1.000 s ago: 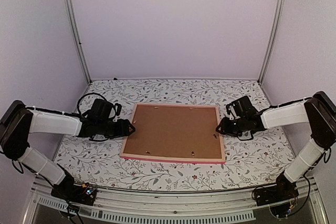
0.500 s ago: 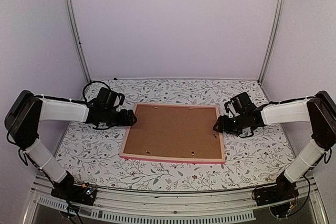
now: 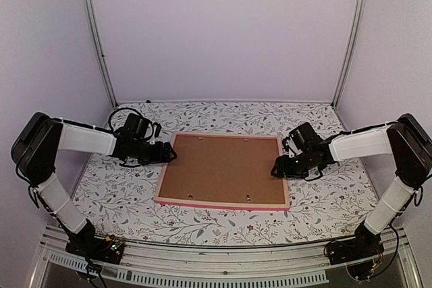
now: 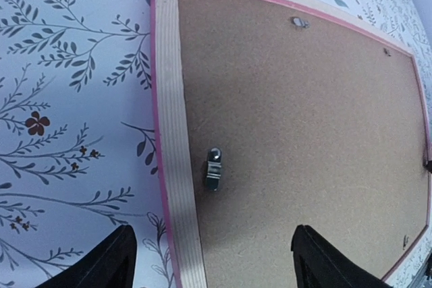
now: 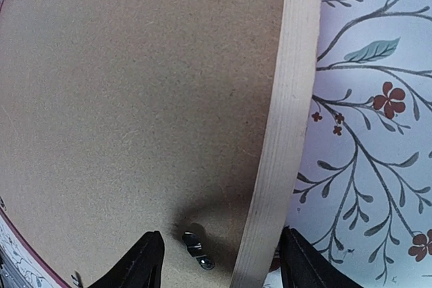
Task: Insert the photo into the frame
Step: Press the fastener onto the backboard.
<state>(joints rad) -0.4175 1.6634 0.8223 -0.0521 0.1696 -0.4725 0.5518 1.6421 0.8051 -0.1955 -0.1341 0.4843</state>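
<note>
The tool (image 4: pixel 214 262), jaws spread, hovers above the frame (image 4: pixel 177 166) and metal clip (image 4: pixel 214 170).

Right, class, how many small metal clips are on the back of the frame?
6 clips: two along the far edge, two along the near edge, one mid-left, one mid-right. The grippers hide the last two from above.

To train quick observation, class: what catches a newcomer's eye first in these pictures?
The pink frame lies face down mid-table on floral cloth, its brown backing board uppermost. The left gripper and right gripper flank its short sides, jaws open and empty.
</note>
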